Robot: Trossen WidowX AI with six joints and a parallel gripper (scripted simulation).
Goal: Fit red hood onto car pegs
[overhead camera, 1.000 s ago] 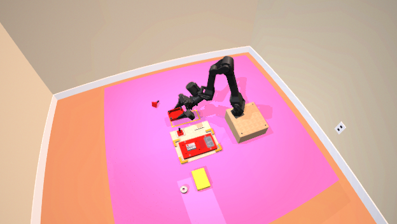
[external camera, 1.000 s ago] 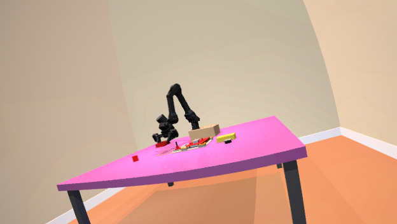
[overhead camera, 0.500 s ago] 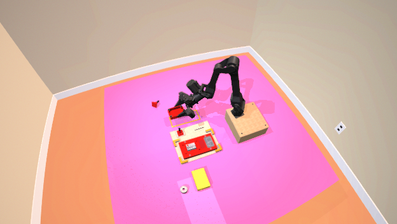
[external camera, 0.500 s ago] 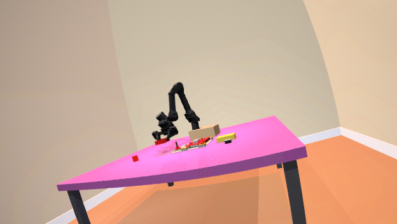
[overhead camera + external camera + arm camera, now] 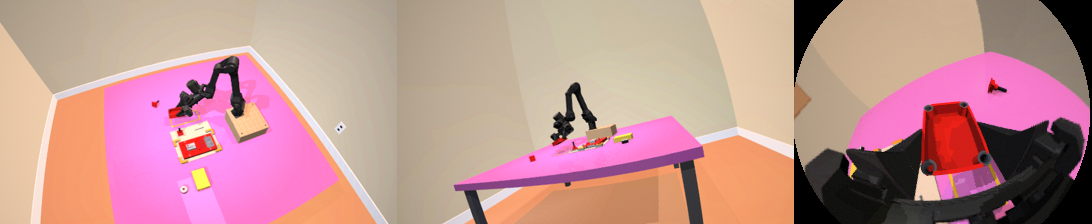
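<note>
My gripper is shut on the red hood. It holds the hood tilted, a little above the table, over a yellow outlined rectangle. In the wrist view the hood's corner bosses with their holes show. The red car chassis lies in its cream jig in front of the gripper, apart from the hood. The grey engine block sits on the chassis. The pegs are too small to make out.
A small red part with a black stick stands on the jig's back left. Another small red piece lies to the left. A yellow block and a white ring lie in front. The arm's wooden base stands on the right.
</note>
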